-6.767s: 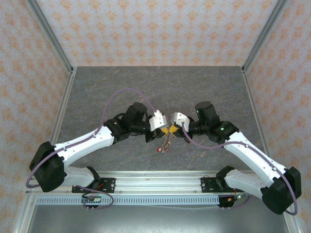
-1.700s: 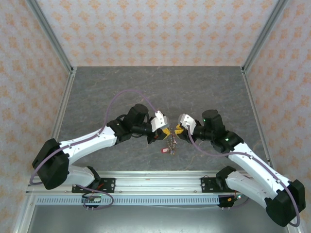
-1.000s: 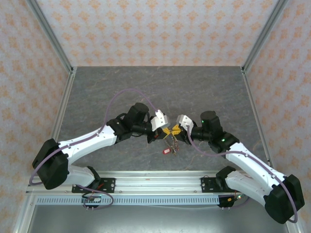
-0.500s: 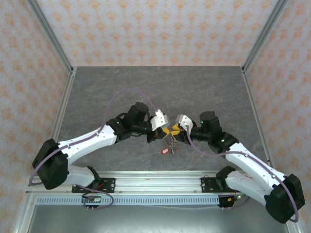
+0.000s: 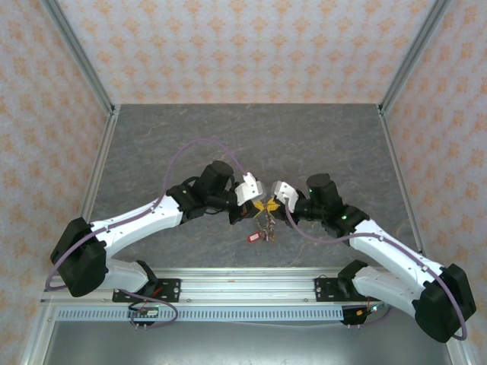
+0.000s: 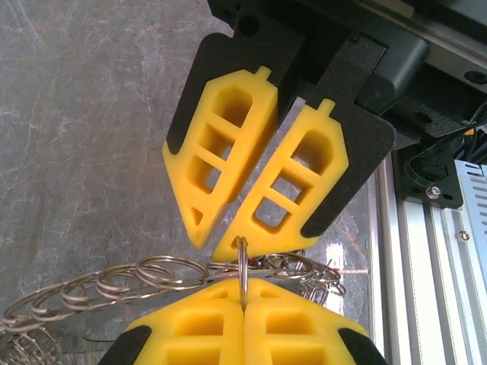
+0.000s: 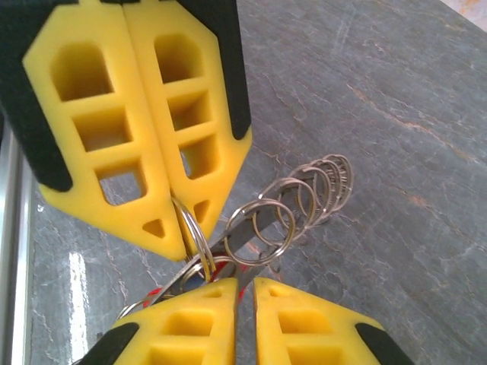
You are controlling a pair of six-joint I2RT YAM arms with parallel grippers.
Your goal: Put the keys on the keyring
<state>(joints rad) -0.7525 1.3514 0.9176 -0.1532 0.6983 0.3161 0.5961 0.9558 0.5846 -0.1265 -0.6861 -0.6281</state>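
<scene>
Both grippers meet tip to tip over the table's near middle. My left gripper (image 5: 261, 206) (image 6: 244, 300) is shut on a small split ring (image 6: 243, 262) standing edge-on between its pads. A row of several such rings (image 7: 319, 186) is threaded on the flat grey keyring (image 7: 251, 232), which runs slantwise between the grippers. My right gripper (image 5: 272, 206) (image 7: 245, 283) has its jaws drawn to a narrow slit, with the keyring's flat band running into it. The keys (image 5: 263, 228) hang below as a bunch, a red tag (image 5: 253, 238) at its lower left.
Grey stone-patterned table (image 5: 251, 137) inside patterned walls, with metal frame posts at the corners. An aluminium rail (image 5: 243, 285) carrying both arm bases crosses the near edge, a short way in front of the hanging bunch.
My right gripper has edged left toward the left gripper, and its jaws have narrowed. The hanging keys and red tag have shifted slightly left. The left gripper has stayed shut.
</scene>
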